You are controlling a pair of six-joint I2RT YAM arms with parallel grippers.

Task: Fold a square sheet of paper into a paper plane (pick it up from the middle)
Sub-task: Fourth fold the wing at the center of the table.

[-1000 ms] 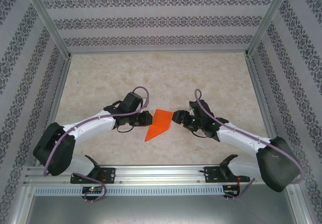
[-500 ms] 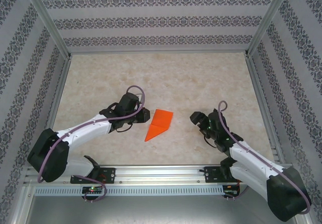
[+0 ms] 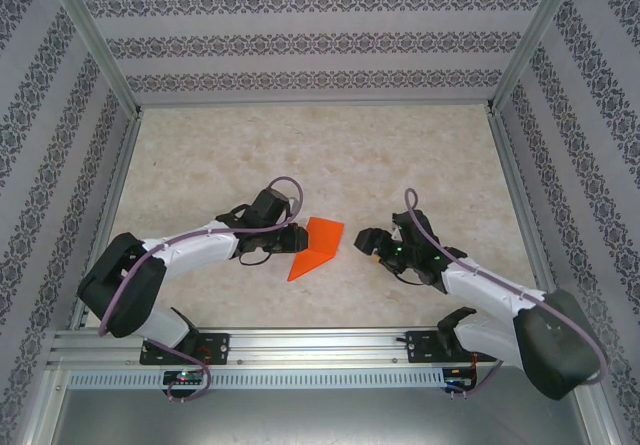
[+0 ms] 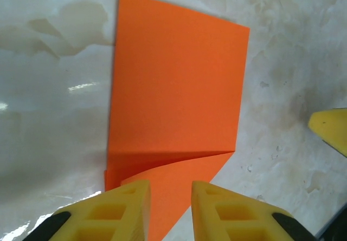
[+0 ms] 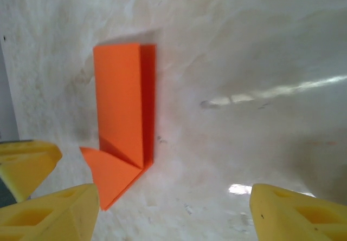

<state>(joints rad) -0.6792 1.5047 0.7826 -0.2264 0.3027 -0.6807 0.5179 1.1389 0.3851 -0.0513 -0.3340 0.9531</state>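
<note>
The square sheet of paper (image 3: 318,243), bright orange, lies flat on the table, folded to a narrow strip with its near corner turned into a triangular point. My left gripper (image 3: 293,237) sits low at the sheet's left edge. In the left wrist view its yellow fingers (image 4: 124,211) stand a narrow gap apart over the triangular flap (image 4: 179,181), gripping nothing. My right gripper (image 3: 363,241) is a short way to the right of the sheet, apart from it. Its jaws (image 5: 173,219) are wide open, with the sheet (image 5: 122,105) ahead and to the left of them.
The marbled tabletop (image 3: 330,155) is fenced by aluminium rails, with patterned walls at the back and sides. The front rail (image 3: 320,345) carries both arm bases. A yellow fingertip (image 4: 331,130) of the right gripper shows at the edge of the left wrist view.
The right gripper had drawn back from the sheet half a second ago. The left one has stayed at its left edge, slightly wider, and the right one has come partway back. The sheet stayed put.
</note>
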